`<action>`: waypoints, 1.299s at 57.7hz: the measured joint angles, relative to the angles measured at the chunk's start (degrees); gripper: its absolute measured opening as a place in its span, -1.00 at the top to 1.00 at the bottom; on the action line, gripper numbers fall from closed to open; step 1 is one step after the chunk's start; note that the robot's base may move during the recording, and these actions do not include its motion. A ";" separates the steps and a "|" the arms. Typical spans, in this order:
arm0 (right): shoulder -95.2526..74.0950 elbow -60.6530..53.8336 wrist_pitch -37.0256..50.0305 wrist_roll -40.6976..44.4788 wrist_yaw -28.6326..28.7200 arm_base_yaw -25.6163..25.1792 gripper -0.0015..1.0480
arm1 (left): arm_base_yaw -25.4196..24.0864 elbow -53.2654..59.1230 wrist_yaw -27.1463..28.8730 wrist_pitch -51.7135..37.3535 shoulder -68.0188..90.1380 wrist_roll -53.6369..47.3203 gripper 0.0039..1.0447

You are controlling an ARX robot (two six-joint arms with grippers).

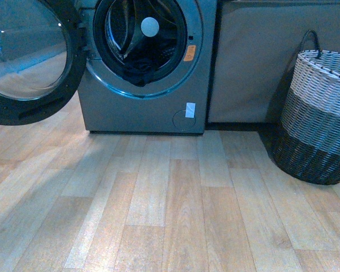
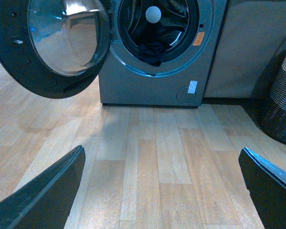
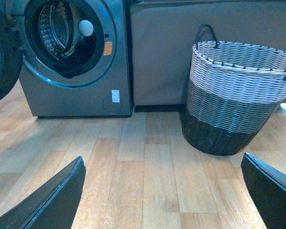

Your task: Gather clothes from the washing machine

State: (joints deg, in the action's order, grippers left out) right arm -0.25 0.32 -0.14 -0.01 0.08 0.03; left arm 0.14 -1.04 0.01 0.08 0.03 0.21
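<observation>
The grey washing machine (image 1: 141, 107) stands at the back left with its round door (image 1: 28, 56) swung open to the left. Dark clothes (image 1: 137, 69) lie in the drum and hang over the porthole's lower lip. They also show in the left wrist view (image 2: 152, 50) and the right wrist view (image 3: 71, 67). Neither arm shows in the front view. My left gripper (image 2: 164, 191) is open and empty above the wooden floor, well short of the machine (image 2: 148, 86). My right gripper (image 3: 164, 191) is open and empty, also over the floor, facing the machine (image 3: 76, 95) and the basket.
A woven white, grey and black basket (image 1: 320, 113) stands on the floor at the right, also seen in the right wrist view (image 3: 236, 95). A grey-brown cabinet front (image 1: 249, 62) fills the wall between machine and basket. Wooden plank floor (image 1: 170, 215) lies in front.
</observation>
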 joint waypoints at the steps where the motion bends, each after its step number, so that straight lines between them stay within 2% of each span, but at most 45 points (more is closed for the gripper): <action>1: 0.00 0.00 0.00 0.00 0.00 0.00 -0.86 | 0.00 0.00 0.00 0.00 0.00 0.00 -0.88; 75: 0.00 -0.02 -0.02 0.00 -0.02 0.00 -0.86 | 0.00 0.00 -0.07 0.00 0.04 0.00 -0.88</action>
State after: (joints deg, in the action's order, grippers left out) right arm -0.25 0.30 -0.16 -0.01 0.05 0.03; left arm 0.14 -1.04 -0.05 0.08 0.08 0.21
